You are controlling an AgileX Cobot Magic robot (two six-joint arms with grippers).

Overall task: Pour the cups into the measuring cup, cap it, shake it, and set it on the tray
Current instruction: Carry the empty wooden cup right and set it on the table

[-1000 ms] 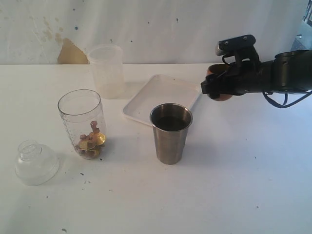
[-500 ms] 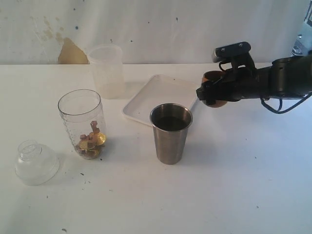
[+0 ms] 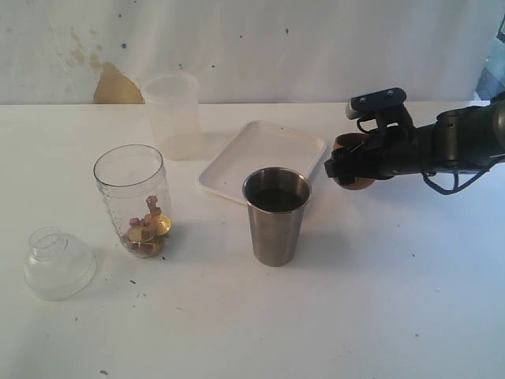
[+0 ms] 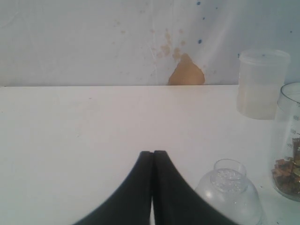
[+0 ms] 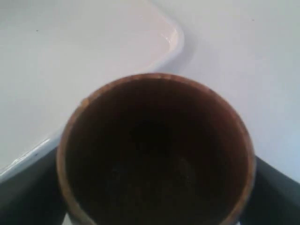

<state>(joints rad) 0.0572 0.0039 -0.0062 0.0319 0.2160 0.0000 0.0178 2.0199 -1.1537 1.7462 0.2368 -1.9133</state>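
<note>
Lowering since a moment ago, our right gripper [image 3: 351, 167] is clasping the wooden cup [image 3: 359, 182] with jaws spread wide, just beside the right corner of the tray [image 3: 260, 142]. Our left gripper [image 4: 153, 164] is sitting pinched shut near the domed cap [image 4: 229, 197]. We are counting one steel tumbler [image 3: 276, 217], one measuring cup [image 3: 132, 197] left of it, one frosted cup [image 3: 173, 114], one tray.

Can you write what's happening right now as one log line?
right fingers: gripping wooden cup beside tray | left fingers: shut, empty | measuring cup: uncapped, pieces inside | steel tumbler: upright
</note>
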